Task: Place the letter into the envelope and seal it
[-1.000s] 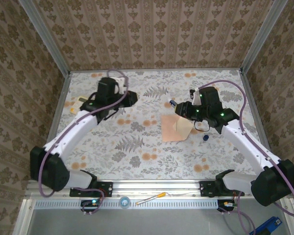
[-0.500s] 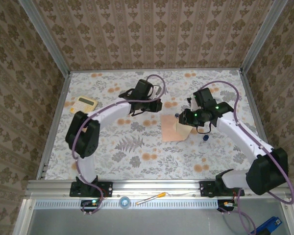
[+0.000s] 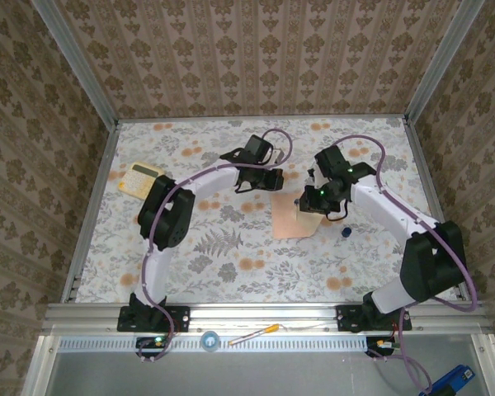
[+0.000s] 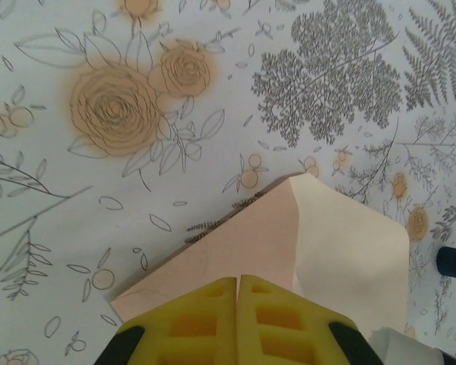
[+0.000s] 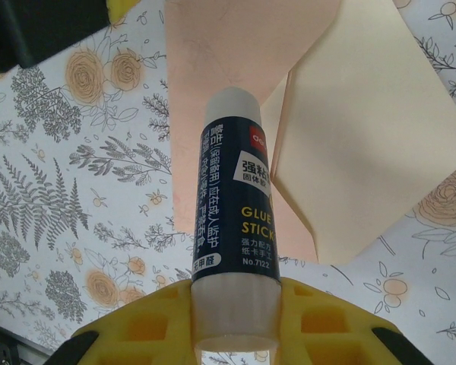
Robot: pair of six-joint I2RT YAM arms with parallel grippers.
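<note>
Envelope (image 3: 287, 221) flat mid-table, flap (image 3: 312, 216) open, pale face up; letter presumably inside already, cannot confirm. Remaining: glue flap, fold, press shut. Right gripper (image 5: 235, 323) clamps glue stick (image 5: 232, 190) over flap; left gripper (image 4: 238, 300) closed, empty, near envelope's far corner. Small dark-blue item (image 3: 346, 233) near flap, yellow calculator-like thing (image 3: 139, 177) well apart; nothing seems to block

Readable print sits on the glue stick (image 5: 235, 190), right wrist view. Dark blue label carries yellow "GLUE" over "STICK", the last letters wrapping round the barrel, with white "No.7122" just under that. A white box higher up reads "强粘", with smaller "固体胶" below it. Small red logo at the label's top end, too small to read. Vertical fine Chinese print down the left side, not legible.
</note>
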